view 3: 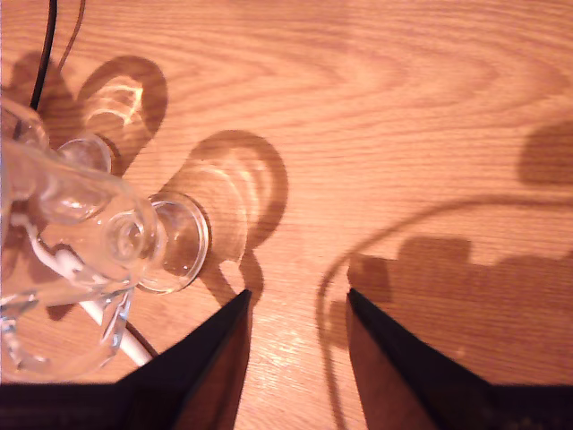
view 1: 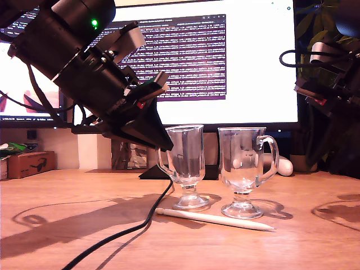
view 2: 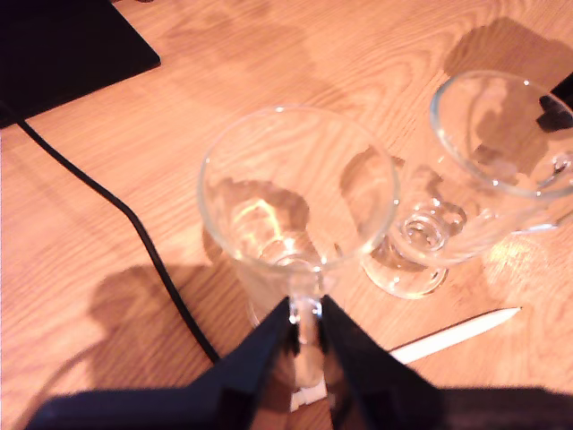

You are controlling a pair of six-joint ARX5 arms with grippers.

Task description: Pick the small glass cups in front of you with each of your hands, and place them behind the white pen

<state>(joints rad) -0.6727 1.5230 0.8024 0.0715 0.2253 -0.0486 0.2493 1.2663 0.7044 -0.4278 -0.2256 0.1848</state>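
Two clear glass cups stand side by side on the wooden table. My first gripper (view 1: 167,145) comes in from the exterior view's left and is shut on the loop handle of the first cup (view 1: 187,163), seen from above in the first wrist view (view 2: 300,206) with the jaws (view 2: 307,315) pinching the handle. The second cup (view 1: 242,169) (view 2: 501,134) stands to its right in the exterior view. In front of both cups lies the white pen (view 1: 214,219) (view 2: 457,333). My second gripper (view 3: 297,300) hangs open over bare wood, beside the second cup (view 3: 81,251), with its arm (view 1: 329,84) high at the exterior view's right.
A black cable (view 1: 129,230) (view 2: 134,224) runs across the table past the first cup's foot. A lit monitor (view 1: 225,56) fills the background, with its dark base (view 2: 63,45) behind the cups. A cardboard box (view 1: 31,163) sits at the exterior view's far left and a white object (view 1: 285,166) behind the second cup.
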